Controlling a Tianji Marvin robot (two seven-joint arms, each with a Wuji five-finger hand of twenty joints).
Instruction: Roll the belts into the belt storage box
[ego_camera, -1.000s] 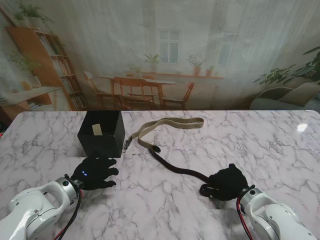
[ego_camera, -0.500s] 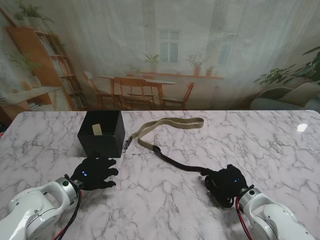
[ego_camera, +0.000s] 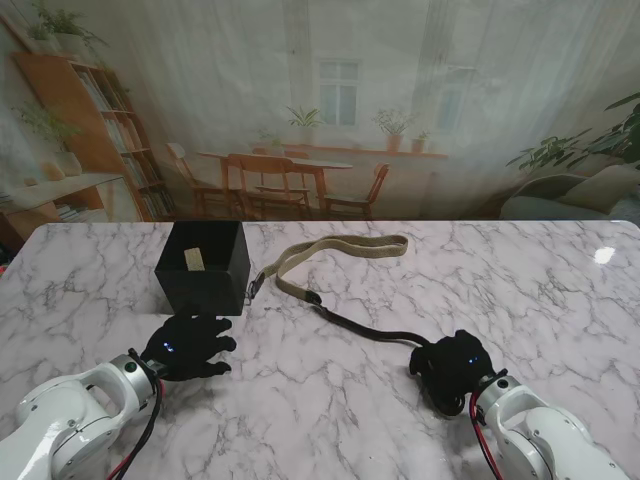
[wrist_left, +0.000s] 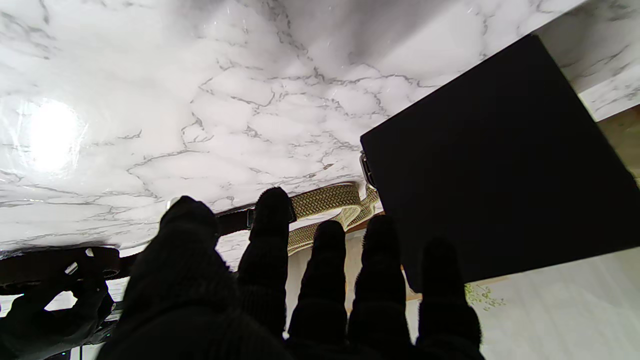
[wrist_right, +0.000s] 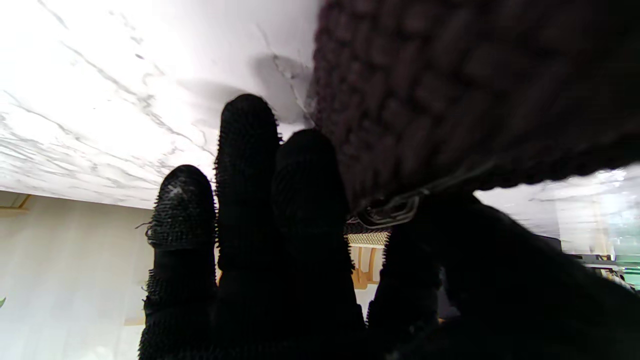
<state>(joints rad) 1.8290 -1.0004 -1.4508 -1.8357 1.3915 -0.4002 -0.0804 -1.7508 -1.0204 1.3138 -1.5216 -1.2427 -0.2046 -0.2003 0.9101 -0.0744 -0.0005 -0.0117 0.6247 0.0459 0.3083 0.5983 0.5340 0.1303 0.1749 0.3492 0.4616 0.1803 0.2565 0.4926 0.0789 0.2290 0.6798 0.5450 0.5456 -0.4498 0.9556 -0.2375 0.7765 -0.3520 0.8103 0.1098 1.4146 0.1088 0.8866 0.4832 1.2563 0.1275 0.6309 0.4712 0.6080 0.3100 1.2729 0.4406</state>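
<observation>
Fingers (wrist_right: 245, 150) of the right hand (ego_camera: 452, 366) seemingly clamp the belt (wrist_right: 450, 90), shown only up close; left hand (ego_camera: 188, 345) spread.

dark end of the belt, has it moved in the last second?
Yes. Against the fixed belt storage box, the belt's dark end has pulled straighter and taut toward the right hand, which holds it. The tan loop looks unmoved.

White glossy arms (ego_camera: 70, 415), black knit-gloved hands, red-black cables (ego_camera: 478, 432).

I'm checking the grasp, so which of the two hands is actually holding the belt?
The right hand, closed on the belt's dark end. The left hand holds nothing, fingers spread near the black box.
</observation>
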